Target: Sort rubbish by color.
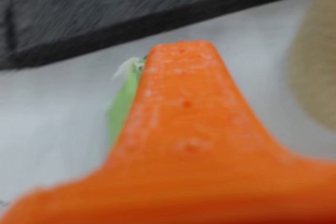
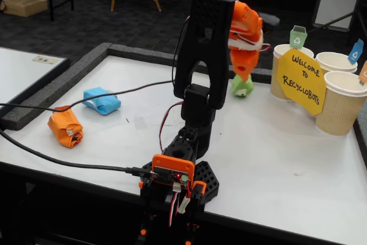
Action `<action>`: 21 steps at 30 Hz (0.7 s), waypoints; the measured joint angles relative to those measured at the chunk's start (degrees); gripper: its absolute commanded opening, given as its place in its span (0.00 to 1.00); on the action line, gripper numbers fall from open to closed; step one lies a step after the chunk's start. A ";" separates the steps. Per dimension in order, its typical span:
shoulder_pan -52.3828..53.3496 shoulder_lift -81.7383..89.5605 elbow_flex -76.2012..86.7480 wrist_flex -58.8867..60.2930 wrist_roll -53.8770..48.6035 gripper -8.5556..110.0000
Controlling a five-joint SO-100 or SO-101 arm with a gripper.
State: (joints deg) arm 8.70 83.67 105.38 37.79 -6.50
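My gripper (image 2: 243, 76) is shut on the green wad (image 2: 242, 86), which hangs low over the table's far side, just left of the cups. In the wrist view one orange finger (image 1: 184, 108) fills the middle. Only a sliver of the green wad (image 1: 121, 109) shows at its left side, by the gripper (image 1: 144, 72). The orange wad (image 2: 66, 127) lies at the table's left edge in the fixed view. The light blue wad (image 2: 101, 100) lies a little behind it and to its right.
Three beige ribbed cups (image 2: 342, 104) stand at the far right with small green (image 2: 297, 37), blue (image 2: 355, 51) and orange flags. A yellow sign (image 2: 302, 80) leans on them. One cup (image 1: 315, 61) shows in the wrist view. Cables (image 2: 69, 162) cross the left half. The arm's base (image 2: 179, 179) stands at the near edge.
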 measured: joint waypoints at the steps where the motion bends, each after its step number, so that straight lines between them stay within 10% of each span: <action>1: -0.53 0.00 0.00 0.26 0.00 0.23; 21: -1.67 0.26 7.12 -6.86 0.00 0.24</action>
State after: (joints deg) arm 7.03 83.94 112.50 30.94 -6.50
